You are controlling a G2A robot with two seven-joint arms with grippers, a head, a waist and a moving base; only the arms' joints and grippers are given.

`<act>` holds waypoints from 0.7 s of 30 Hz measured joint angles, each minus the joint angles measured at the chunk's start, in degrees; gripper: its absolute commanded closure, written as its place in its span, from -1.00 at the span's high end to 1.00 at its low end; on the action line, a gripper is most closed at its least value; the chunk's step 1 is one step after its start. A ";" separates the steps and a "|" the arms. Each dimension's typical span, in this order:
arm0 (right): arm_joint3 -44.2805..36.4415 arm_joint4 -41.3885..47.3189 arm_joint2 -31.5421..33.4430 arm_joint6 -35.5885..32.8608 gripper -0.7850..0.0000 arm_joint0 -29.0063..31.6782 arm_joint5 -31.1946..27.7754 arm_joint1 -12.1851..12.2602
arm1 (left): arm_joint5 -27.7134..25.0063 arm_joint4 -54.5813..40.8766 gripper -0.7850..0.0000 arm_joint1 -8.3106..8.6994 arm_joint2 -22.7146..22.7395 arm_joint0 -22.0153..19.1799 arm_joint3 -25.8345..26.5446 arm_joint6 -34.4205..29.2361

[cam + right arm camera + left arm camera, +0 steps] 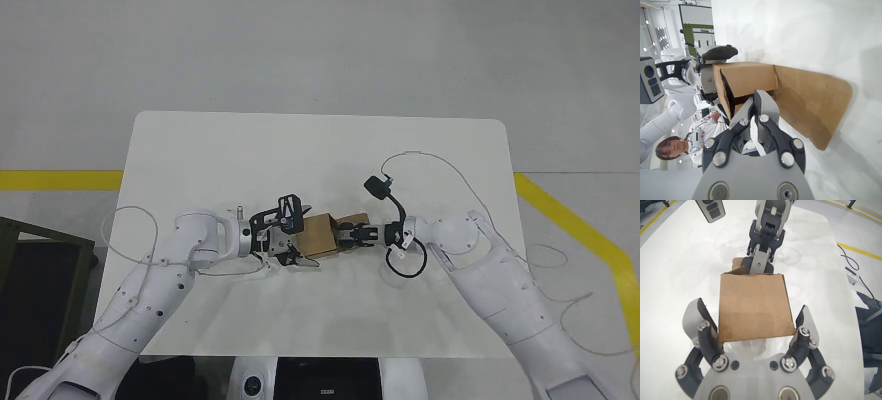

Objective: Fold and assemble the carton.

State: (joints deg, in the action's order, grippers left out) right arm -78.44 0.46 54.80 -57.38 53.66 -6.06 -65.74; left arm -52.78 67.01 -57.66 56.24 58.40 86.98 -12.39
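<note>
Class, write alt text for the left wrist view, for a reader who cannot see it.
A brown carton lies on a white table, its near end between the wide-spread fingers of the left hand. At its far, open end, the right hand holds its shut fingers at the carton's edge.

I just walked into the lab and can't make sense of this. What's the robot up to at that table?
Both arms meet at a brown carton in the middle of the white table. The left gripper has one end of the carton between its spread fingers. The right gripper, fingers shut together, is poked in at the opposite, open end; whether it pinches cardboard is unclear. One long flap sticks out unfolded, so the carton is not closed yet.
</note>
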 measured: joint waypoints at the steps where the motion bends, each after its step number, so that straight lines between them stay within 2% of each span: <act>1: 0.21 0.22 -0.22 -0.23 -1.00 -0.19 -0.21 -0.08 | 0.00 0.00 1.00 0.00 0.01 0.01 0.00 -0.01; 21: 4.04 3.38 -4.01 -2.59 -1.00 -3.17 -3.10 -1.60 | -0.26 -0.06 1.00 0.07 0.63 0.36 0.16 -0.37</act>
State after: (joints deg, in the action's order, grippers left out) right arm -74.39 3.84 50.79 -59.97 50.49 -9.16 -67.34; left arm -53.04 66.94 -57.59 56.87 58.77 87.14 -12.76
